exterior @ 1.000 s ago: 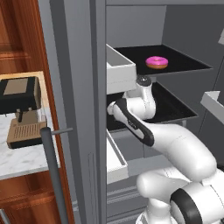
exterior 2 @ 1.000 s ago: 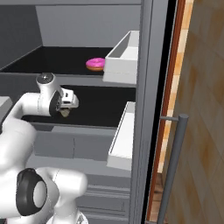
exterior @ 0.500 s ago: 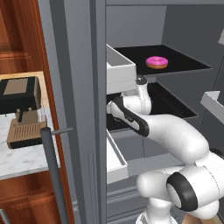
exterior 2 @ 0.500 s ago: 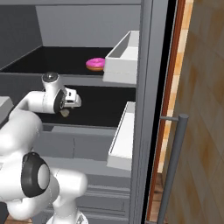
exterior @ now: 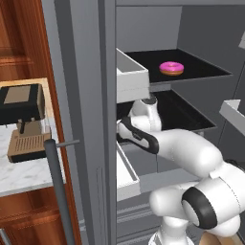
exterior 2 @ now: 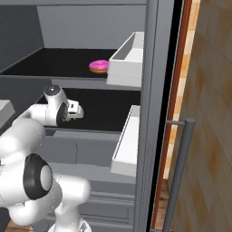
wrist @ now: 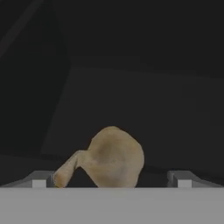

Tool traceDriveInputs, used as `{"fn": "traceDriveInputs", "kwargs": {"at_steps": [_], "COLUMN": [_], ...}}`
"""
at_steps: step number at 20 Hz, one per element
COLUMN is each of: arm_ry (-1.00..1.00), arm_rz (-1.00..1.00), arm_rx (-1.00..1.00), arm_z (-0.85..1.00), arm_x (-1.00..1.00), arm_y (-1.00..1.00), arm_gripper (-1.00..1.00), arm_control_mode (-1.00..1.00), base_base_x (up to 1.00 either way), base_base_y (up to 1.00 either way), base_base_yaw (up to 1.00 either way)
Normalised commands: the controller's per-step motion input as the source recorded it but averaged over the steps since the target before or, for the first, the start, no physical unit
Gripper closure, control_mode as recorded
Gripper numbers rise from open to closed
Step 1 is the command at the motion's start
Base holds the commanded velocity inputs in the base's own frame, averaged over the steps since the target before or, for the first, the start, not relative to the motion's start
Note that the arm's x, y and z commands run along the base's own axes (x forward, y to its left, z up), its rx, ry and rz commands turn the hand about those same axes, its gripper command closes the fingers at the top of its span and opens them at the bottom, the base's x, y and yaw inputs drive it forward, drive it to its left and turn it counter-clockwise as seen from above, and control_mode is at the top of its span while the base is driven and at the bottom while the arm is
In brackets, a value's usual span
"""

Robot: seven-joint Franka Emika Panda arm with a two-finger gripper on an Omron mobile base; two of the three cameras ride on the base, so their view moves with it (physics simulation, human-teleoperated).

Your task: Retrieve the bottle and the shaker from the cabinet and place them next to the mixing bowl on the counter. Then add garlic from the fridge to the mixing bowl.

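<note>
The robot arm reaches into the open fridge (exterior: pixel 91 95), onto the middle shelf (exterior 2: pixel 108 102). The claw (wrist: pixel 112 183) points at a tan garlic bulb (wrist: pixel 111 159) with a little stem. In the hand view the garlic sits right between the two finger tips (wrist: pixel 40 180), which stand wide apart on either side of it. So the claw is spread wide and is not squeezing anything yet. I cannot tell if the tips touch the garlic.

On the shelf above lies a pink donut (exterior: pixel 171 68) (not part of the job). A white door bin (exterior: pixel 131 76) hangs on the fridge door beside it. To the left, outside the fridge, a coffee machine (exterior: pixel 23 119) stands on the marble worktop (exterior: pixel 19 172).

I think the robot is on the last part of the job, getting the garlic. What is left is to close the claw on the garlic, lift it out, carry it to the mixing bowl and drop it in. Whether the bottle and shaker are already set by the bowl, these pictures do not say.
</note>
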Motion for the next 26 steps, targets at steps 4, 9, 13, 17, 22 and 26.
{"fn": "traceDriveInputs", "kwargs": {"at_steps": [4, 9, 13, 17, 22, 26], "arm_ry": [0.02, 0.06, 0.02, 0.0, 0.0, 0.0], "arm_rz": [0.0, 0.0, 0.0, 0.0, 0.0, 0.0], "arm_rx": [0.0, 0.0, 0.0, 0.0, 0.0, 0.0], "arm_z": [0.0, 0.0, 0.0, 0.0, -0.01, -0.13], "arm_x": [0.18, 0.25, 0.12, 0.0, 0.0, 0.0], "arm_y": [0.07, 0.0, 0.0, 0.0, 0.0, 0.0], "arm_gripper": [-1.0, -1.0, -1.0, -1.0, -1.0, -1.0], "arm_control_mode": [-1.0, -1.0, -1.0, -1.0, -1.0, -1.0], "base_base_x": [0.0, 0.0, 0.0, 0.0, 0.0, 0.0], "base_base_y": [0.0, 0.0, 0.0, 0.0, 0.0, 0.0], "base_base_yaw": [0.0, 0.0, 0.0, 0.0, 0.0, 0.0]}}
